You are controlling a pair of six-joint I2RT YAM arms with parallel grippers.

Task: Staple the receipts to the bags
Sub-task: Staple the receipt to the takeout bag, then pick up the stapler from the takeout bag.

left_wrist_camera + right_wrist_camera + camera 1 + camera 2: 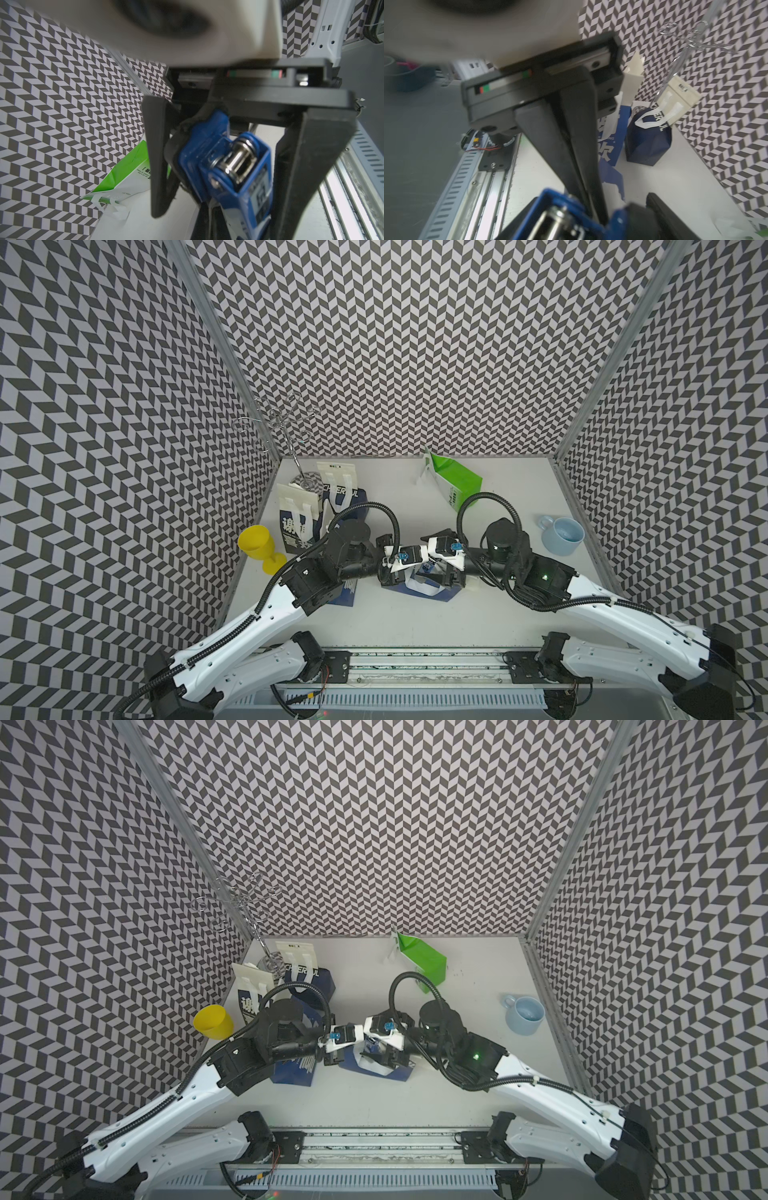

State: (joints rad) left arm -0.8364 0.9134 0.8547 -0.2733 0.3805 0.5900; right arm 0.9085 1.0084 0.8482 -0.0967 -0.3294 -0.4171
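In both top views my two grippers meet over a dark blue bag point(419, 593) point(374, 1073) lying mid-table. The right gripper point(434, 568) has its fingers point(158, 166) set wide around a blue-black stapler point(228, 166) point(560, 212) held tilted above the bag. My left gripper point(598, 214) is shut, its tips down beside the stapler's mouth. It pinches the stapler. A pale printed slip point(233, 218), apparently a receipt, shows under the stapler. More blue bags point(295, 526) point(345, 497) stand at the left. A green bag point(455, 481) lies at the back.
A yellow goblet point(259, 545) stands at the table's left edge and a light blue mug point(561, 535) at the right. A wire rack point(286, 423) rises in the back left corner. Another blue bag point(345, 597) lies flat under the left arm. Patterned walls close three sides.
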